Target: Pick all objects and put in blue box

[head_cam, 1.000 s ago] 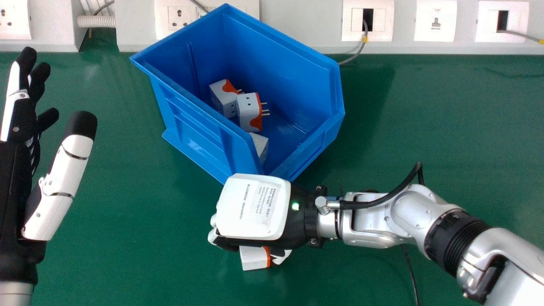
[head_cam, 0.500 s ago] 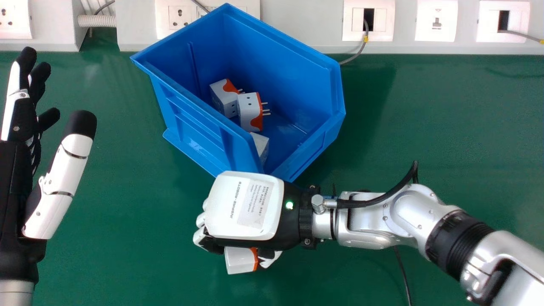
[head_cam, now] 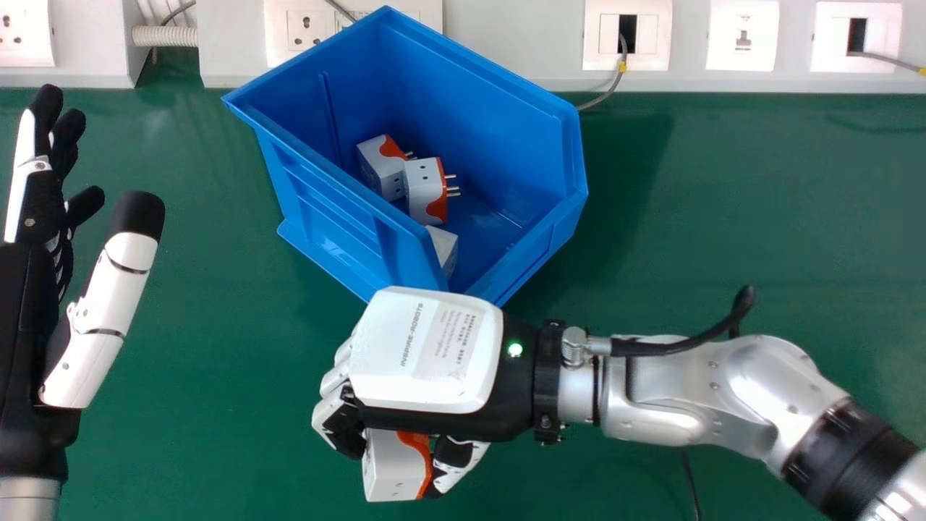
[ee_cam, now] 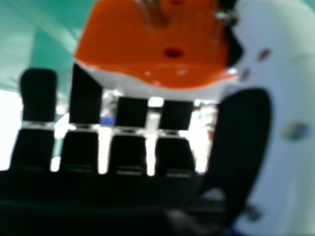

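In the head view, the white-and-orange adapter [head_cam: 391, 467] has been shifted leftward and apparently raised above the desk [head_cam: 217, 362]. It is gripped by the curled fingers and thumb of the right hand [head_cam: 427, 351], on the near side of the blue box [head_cam: 325, 217], where three adapters [head_cam: 423, 184] are already held; carrying it over the rim seems needed next. The left hand [head_cam: 108, 318] is held open at the left edge.

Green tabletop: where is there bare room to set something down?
Tabletop is bare right of the blue box, up to the silver right forearm, and between the box and left robot hand. It's crowded just nearer than the box, where the right robot hand holds a plug adapter.
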`<control>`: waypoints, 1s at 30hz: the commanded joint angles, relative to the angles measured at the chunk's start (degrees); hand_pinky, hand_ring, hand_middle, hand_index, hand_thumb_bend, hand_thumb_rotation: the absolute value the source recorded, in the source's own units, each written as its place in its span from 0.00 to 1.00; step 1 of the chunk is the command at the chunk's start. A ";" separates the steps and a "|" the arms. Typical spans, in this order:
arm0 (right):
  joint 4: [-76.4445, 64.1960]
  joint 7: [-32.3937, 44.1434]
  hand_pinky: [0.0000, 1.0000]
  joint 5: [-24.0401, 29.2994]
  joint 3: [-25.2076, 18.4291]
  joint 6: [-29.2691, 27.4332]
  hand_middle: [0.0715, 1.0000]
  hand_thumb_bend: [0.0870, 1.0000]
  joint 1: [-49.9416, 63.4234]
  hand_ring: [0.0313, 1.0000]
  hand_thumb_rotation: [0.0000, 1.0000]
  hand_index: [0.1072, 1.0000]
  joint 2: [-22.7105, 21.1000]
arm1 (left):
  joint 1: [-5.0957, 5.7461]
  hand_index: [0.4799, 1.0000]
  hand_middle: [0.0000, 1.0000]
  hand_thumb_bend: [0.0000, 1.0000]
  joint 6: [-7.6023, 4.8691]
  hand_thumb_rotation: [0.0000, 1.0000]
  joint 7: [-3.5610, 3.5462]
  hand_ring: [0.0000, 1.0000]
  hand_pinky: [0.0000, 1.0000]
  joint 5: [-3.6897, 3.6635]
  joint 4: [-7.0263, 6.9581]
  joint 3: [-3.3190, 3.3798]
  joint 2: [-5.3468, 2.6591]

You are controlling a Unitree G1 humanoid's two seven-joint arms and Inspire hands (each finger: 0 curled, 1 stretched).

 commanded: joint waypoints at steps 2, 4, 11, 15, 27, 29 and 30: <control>-6.40 0.96 0.35 3.26 -4.57 0.52 0.44 0.45 3.58 0.41 0.00 0.39 -1.74 | -0.35 1.00 0.99 0.58 -1.64 0.88 0.29 1.00 0.93 -0.69 0.04 0.19 0.24; -9.66 1.42 0.36 4.59 -6.78 0.80 0.44 0.45 6.76 0.40 0.00 0.39 -2.61 | -0.50 1.00 0.99 0.58 -1.68 0.88 0.24 1.00 0.93 -1.12 0.34 0.14 0.20; -20.37 6.94 0.36 12.02 -15.09 2.95 0.44 0.45 16.87 0.40 0.00 0.41 -6.38 | -0.62 1.00 0.99 0.58 -1.32 0.87 -0.01 1.00 0.94 -2.64 0.31 0.01 0.14; -26.28 9.46 0.36 15.17 -20.21 5.84 0.44 0.45 21.74 0.41 0.00 0.41 -6.97 | -0.57 1.00 1.00 0.58 -0.86 0.87 0.12 0.99 0.94 -2.79 -0.19 -0.23 0.08; -39.15 15.79 0.35 23.40 -35.75 13.61 0.44 0.45 31.80 0.41 0.00 0.41 -8.85 | -0.40 1.00 1.00 0.58 0.08 0.86 1.07 0.99 0.93 -1.77 -1.06 -1.07 -0.78; -38.89 15.02 0.35 22.25 -37.26 13.45 0.44 0.45 31.72 0.41 0.00 0.40 -8.49 | -0.50 1.00 1.00 0.57 0.06 0.85 1.31 0.99 0.93 -1.44 -0.89 -1.24 -0.90; -38.40 14.22 0.35 21.24 -37.77 13.39 0.44 0.45 31.12 0.41 0.00 0.40 -8.00 | -0.54 1.00 1.00 0.57 0.04 0.85 1.45 0.99 0.93 -1.41 -0.83 -1.34 -0.98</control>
